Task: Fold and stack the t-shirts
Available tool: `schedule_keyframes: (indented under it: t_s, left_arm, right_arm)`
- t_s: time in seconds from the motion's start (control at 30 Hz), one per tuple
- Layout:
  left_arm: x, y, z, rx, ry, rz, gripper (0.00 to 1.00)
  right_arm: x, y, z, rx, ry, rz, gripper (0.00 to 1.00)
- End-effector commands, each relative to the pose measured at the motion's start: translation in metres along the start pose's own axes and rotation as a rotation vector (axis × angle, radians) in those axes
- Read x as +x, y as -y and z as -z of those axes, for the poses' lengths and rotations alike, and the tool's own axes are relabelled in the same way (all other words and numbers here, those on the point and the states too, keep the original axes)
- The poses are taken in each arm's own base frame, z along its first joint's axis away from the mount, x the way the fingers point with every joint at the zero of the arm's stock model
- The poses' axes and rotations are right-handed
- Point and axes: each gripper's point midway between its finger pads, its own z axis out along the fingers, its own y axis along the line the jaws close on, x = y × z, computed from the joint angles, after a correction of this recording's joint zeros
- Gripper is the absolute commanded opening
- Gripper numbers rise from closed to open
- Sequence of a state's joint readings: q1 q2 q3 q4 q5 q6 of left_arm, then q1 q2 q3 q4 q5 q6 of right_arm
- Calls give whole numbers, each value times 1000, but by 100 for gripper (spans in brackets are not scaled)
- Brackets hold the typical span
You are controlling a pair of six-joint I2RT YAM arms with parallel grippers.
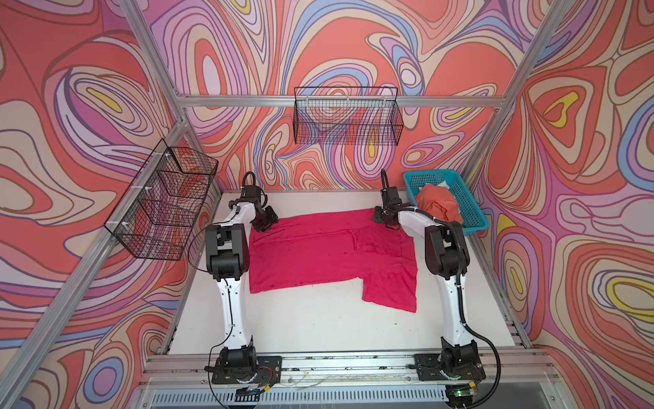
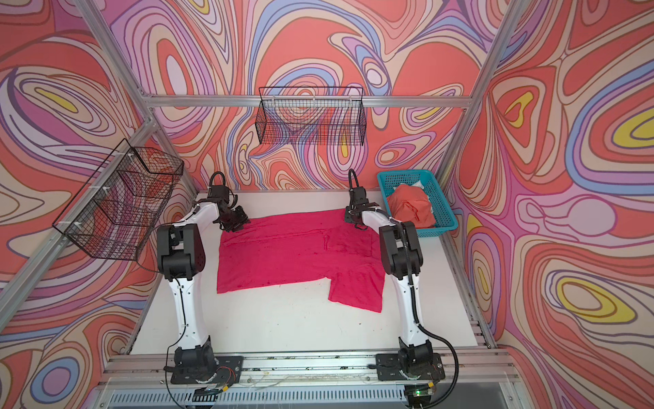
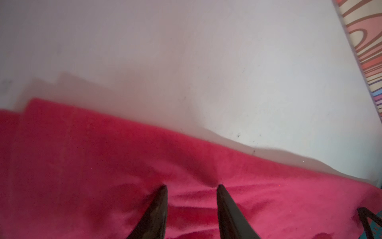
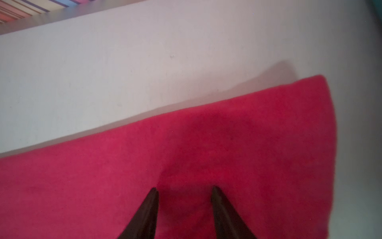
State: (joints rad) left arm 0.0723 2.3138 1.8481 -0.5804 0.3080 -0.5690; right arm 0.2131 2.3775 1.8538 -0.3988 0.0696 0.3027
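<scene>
Magenta t-shirt (image 1: 318,255) lies flat on the counter (image 1: 318,325) (orange t-shirt (image 1: 439,205) sits bunched in the teal basket (image 1: 467,202)). Left fingers (image 3: 157,209) and right fingers (image 4: 146,211) hover spread apart over its 2 far corners, gripping nothing.

front strip of table (image 1: 318,329) is bare, a wide lane between the two arms. magenta shirt (image 1: 318,255) lies flat mid-table, low, nothing to stop a pass above it. left arm (image 1: 226,255) stands just beside its left edge and right arm (image 1: 444,251) just beside its right edge, blocking side entry. teal basket (image 1: 467,198), heaped with orange shirt (image 1: 439,207), fills far right corner near right gripper (image 1: 382,219). narrow bare strip behind shirt's far edge. wire basket (image 1: 159,205) juts off left wall above table edge. second wire basket (image 1: 348,117) hangs high on back wall.
</scene>
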Motion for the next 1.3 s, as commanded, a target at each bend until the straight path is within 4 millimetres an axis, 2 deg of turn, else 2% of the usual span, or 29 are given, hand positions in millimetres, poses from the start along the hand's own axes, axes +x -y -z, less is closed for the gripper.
schedule_keyframes:
  t_s: [0.0, 0.13, 0.2, 0.27, 0.33, 0.43, 0.53, 0.57, 0.6, 0.67, 0.77, 0.87, 1.03, 1.27]
  left_arm:
    - [11, -6, 3, -12, -51, 17, 50]
    - [4, 30, 55, 58, 35, -54, 64]
    - [16, 34, 79, 69, 49, -69, 68]
    - [33, 28, 97, 64, 51, -62, 71]
    - [55, 14, 109, 36, 41, -45, 72]
    - [99, -17, 119, -18, -6, -3, 73]
    - [138, -43, 126, -49, -38, 39, 72]
    - [150, -51, 128, -66, -50, 52, 72]
    - [158, -57, 130, -76, -56, 63, 71]
    - [174, -67, 133, -88, -69, 81, 71]
    - [185, -75, 134, -95, -72, 99, 70]
    - [189, -79, 132, -103, -79, 109, 70]
    - [188, -76, 134, -95, -73, 114, 70]
    - [186, -77, 140, -103, -65, 108, 70]
  right_arm:
    - [19, 12, -2, 24, -98, 28, 50]
    - [-15, -1, 51, -30, -27, 14, 58]
    - [-14, -4, 82, -57, -23, -2, 62]
    - [-1, -2, 109, -74, -31, -25, 63]
    - [26, 3, 131, -91, -65, -58, 63]
    - [79, 10, 166, -119, -123, -113, 63]
    - [139, 24, 197, -108, -196, -178, 63]
    - [164, 32, 206, -95, -233, -208, 63]
    - [180, 38, 214, -88, -251, -234, 62]
    - [223, 52, 230, -60, -314, -298, 59]
    - [265, 69, 247, -15, -361, -379, 49]
    - [288, 80, 252, 18, -376, -440, 38]
    - [309, 92, 249, 83, -403, -462, 36]
    - [326, 92, 242, 98, -440, -470, 32]
